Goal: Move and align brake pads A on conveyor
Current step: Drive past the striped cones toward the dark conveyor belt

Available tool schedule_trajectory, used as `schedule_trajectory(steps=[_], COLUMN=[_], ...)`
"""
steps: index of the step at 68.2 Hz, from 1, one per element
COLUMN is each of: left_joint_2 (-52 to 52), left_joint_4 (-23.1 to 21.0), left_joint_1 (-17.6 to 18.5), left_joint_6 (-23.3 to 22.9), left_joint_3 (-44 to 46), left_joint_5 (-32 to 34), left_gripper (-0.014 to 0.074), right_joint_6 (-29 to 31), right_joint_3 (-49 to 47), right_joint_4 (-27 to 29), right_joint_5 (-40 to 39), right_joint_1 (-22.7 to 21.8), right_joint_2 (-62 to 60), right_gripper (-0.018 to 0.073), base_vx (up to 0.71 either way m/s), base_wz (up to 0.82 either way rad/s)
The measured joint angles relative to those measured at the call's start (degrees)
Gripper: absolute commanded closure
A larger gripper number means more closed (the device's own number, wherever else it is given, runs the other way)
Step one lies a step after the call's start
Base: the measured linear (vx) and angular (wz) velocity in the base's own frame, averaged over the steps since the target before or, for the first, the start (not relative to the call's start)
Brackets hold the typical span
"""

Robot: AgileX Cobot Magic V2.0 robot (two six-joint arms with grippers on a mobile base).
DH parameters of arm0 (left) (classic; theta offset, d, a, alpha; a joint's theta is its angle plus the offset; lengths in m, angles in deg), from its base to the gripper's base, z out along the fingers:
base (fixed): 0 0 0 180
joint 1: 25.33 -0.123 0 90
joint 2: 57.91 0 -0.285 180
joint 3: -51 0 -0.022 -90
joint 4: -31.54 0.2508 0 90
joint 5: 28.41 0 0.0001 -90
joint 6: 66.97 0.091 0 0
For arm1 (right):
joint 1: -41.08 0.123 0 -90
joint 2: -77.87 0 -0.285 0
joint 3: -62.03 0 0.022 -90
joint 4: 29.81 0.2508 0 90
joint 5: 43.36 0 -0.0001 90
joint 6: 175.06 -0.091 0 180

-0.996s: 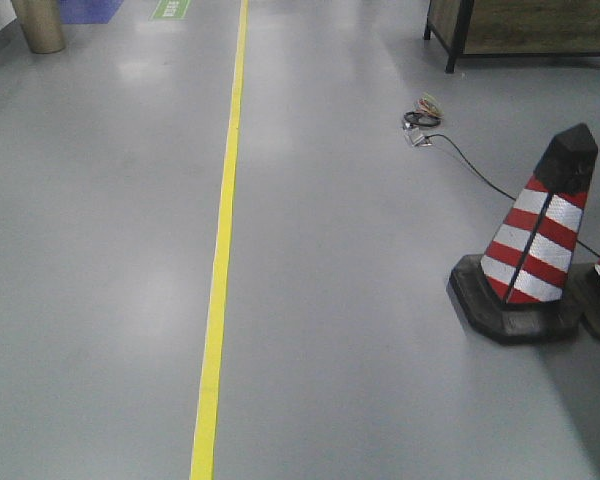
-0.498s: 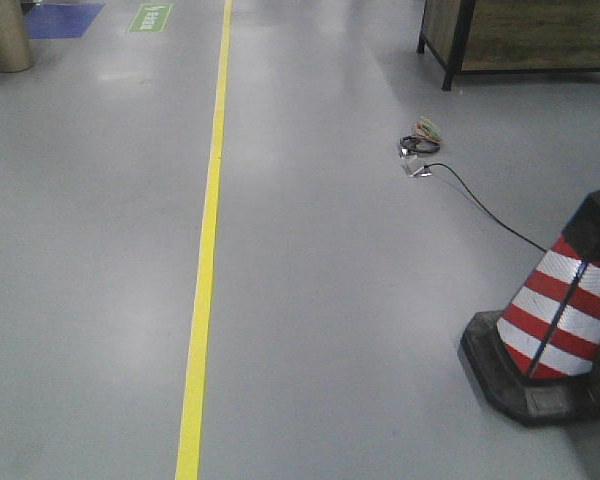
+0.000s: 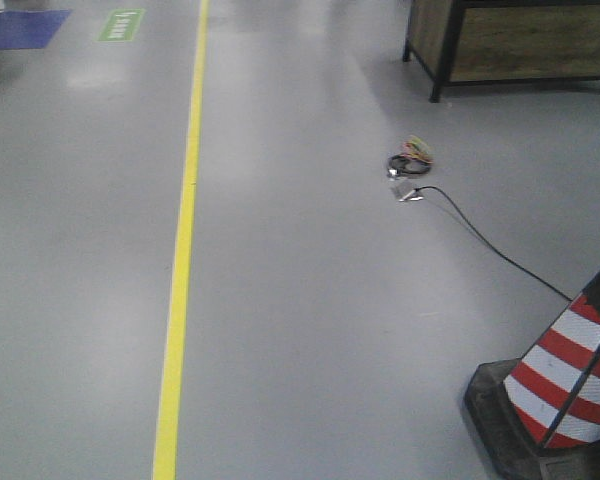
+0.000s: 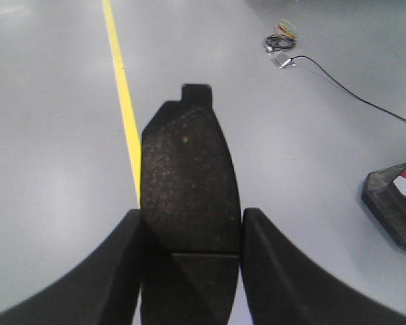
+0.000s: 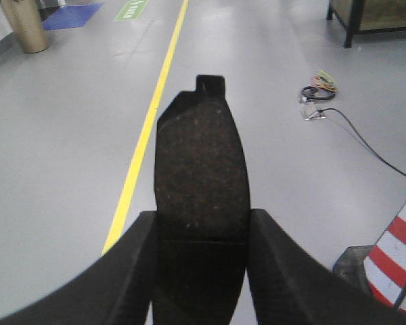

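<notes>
Each wrist view shows only dark closed gripper fingers above the grey floor. In the left wrist view my left gripper point(image 4: 191, 233) is shut, and its tip points away from me. In the right wrist view my right gripper point(image 5: 201, 233) is shut, its tip also pointing forward. Both grippers show a line across the middle. The conveyor is out of view. The front-facing view shows neither gripper.
A yellow floor line point(image 3: 180, 260) runs ahead on the left. A red-and-white traffic cone point(image 3: 570, 385) stands near right. A cable with a coil and plug point(image 3: 410, 165) lies on the floor ahead. A wooden cabinet on black legs point(image 3: 510, 40) stands far right.
The front view has shifted: the cone has slid toward the lower right edge, the cabinet and cable coil have come lower into the picture, and the yellow line has moved left.
</notes>
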Motion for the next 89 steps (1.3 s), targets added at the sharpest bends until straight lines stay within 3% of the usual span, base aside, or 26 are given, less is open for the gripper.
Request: schedule_trajectory(steps=[18,89], left_joint_2=[0.0,0.0], left_joint_4=[0.1,0.1], left_joint_1=[0.0,0.0], left_joint_6=[0.0,0.0], left_joint_3=[0.0,0.0], left_joint_5=[0.0,0.0], left_gripper=[0.0603,0.0603], right_joint_6=[0.0,0.0], right_joint_3=[0.0,0.0], right_joint_4=[0.0,0.0], right_joint_5=[0.0,0.0], right_joint_1=[0.0,0.0], right_joint_2=[0.0,0.0], right_gripper=[0.0566,0.0566], base_vx=[0.35,0.21], base_wz=[-0.59,-0.90])
